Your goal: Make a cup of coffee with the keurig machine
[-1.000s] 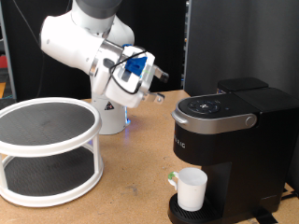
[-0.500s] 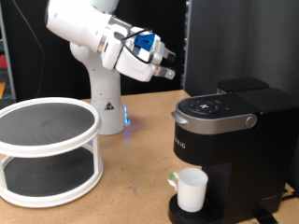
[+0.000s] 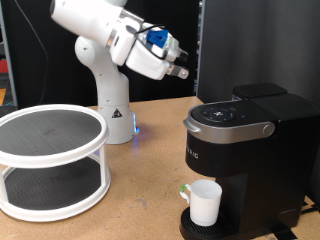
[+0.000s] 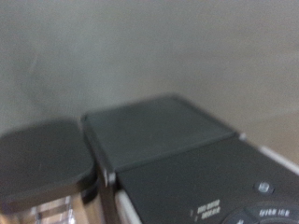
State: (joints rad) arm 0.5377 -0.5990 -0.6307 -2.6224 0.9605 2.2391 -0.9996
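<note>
The glossy white, rounded robot arm [image 3: 100, 30] rises from a conical white base [image 3: 113, 115] bearing a small dark mark and a blue glow beside it. Its wrist carries a blue block and a white gripper [image 3: 178, 68] with metal fingers.

I can see my gripper [image 3: 181, 71] fingers in the exterior view; they're held apart. Below it, the keurig machine [image 3: 250, 160] is cut off by the frame edge. The wrist view is blurred: the machine's button labels [image 4: 224, 210] are illegible, no fingers show.
</note>
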